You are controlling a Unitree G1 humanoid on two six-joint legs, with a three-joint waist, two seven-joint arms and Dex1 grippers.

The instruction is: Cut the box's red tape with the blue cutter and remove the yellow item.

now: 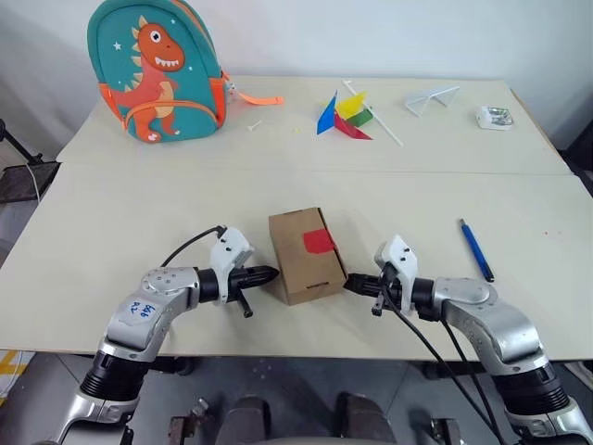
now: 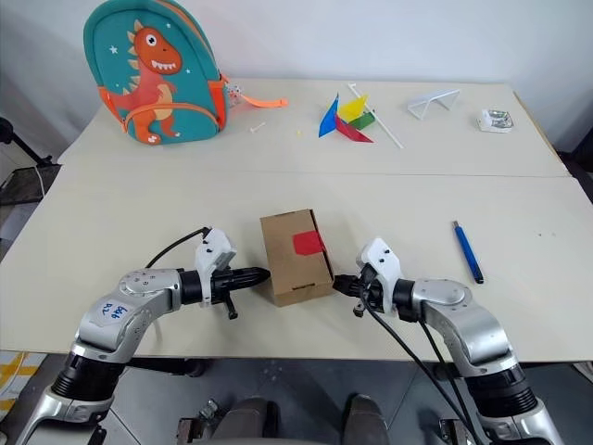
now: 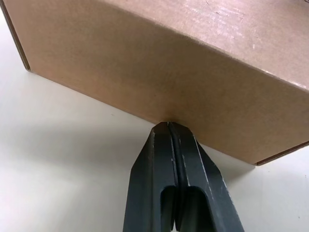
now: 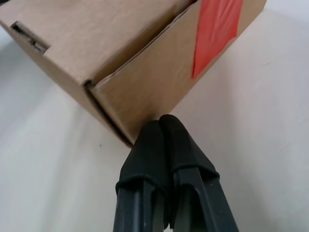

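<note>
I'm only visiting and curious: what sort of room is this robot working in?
Probably a test or demo room, not a home: a plain pale table against a bare wall, with staged props laid out, a dinosaur backpack, a pinwheel, a taped box and a blue cutter.

The box (image 1: 304, 255) stands closed, its contents hidden; its red tape (image 4: 216, 30) runs over the lid's edge; a small far-right object (image 1: 495, 118) is too small to identify.
</note>
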